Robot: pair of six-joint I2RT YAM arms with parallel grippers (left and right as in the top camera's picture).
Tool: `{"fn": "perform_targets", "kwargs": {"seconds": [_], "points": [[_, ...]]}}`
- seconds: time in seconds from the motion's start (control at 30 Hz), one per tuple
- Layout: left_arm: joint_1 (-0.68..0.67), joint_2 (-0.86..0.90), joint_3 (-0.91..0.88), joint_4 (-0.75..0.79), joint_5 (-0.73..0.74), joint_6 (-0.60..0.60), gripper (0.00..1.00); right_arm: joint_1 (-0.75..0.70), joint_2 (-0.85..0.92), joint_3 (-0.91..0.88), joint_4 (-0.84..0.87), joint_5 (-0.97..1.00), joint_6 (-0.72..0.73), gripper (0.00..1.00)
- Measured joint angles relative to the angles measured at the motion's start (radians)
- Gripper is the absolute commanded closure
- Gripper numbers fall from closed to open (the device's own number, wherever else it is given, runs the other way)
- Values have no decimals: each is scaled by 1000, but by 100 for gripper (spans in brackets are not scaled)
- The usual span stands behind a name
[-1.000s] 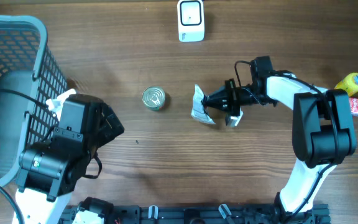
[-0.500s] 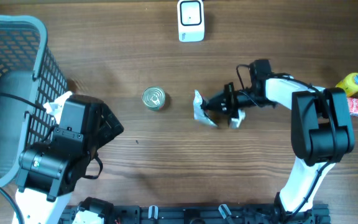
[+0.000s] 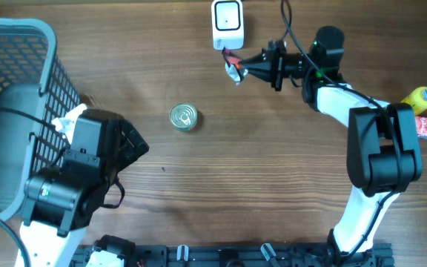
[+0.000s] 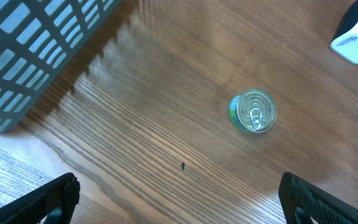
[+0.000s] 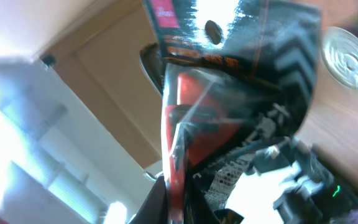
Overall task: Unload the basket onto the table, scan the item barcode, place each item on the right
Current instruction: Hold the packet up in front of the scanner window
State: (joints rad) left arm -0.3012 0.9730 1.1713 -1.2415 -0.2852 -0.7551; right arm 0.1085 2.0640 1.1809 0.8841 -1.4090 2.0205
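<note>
Basket [image 3: 21, 44] is seen at far left, beside the left gripper [image 4: 179, 196], whose jaws are spread wide with nothing between them. A tin can [image 3: 184, 117] is shown upright mid-table. The foil packet [image 3: 233, 70] is clamped in the right gripper [image 3: 245, 69], just beside the white scanner [image 3: 227, 24].

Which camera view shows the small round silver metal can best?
The left wrist view: the small round silver metal can appears largest and sharp, pull-tab lid and green side visible. The overhead view shows the can whole but small. The right wrist view shows only part of its lid, blurred, at the edge.
</note>
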Motion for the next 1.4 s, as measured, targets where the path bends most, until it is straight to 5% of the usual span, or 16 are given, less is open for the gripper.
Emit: {"fn": "perform_targets", "kwargs": {"seconds": [0.13,0.33,0.73,0.9,1.07,1.4], "points": [[0,42,0,10,0,0,0,0,0,0,65,34,-124,95],[0,156,0,29,0,0,0,1,1,4,-313,288,-261,95],[0,187,0,30,-34,0,0,2,2,39,-407,794,-780,95],[0,187,0,30,-52,0,0,21,2,183,-657,857,-964,95],[0,187,0,48,-61,-3,0,113,2,263,-934,927,-1036,95],[0,187,0,61,-74,-3,0,246,2,301,-920,1167,-1058,95]]}}
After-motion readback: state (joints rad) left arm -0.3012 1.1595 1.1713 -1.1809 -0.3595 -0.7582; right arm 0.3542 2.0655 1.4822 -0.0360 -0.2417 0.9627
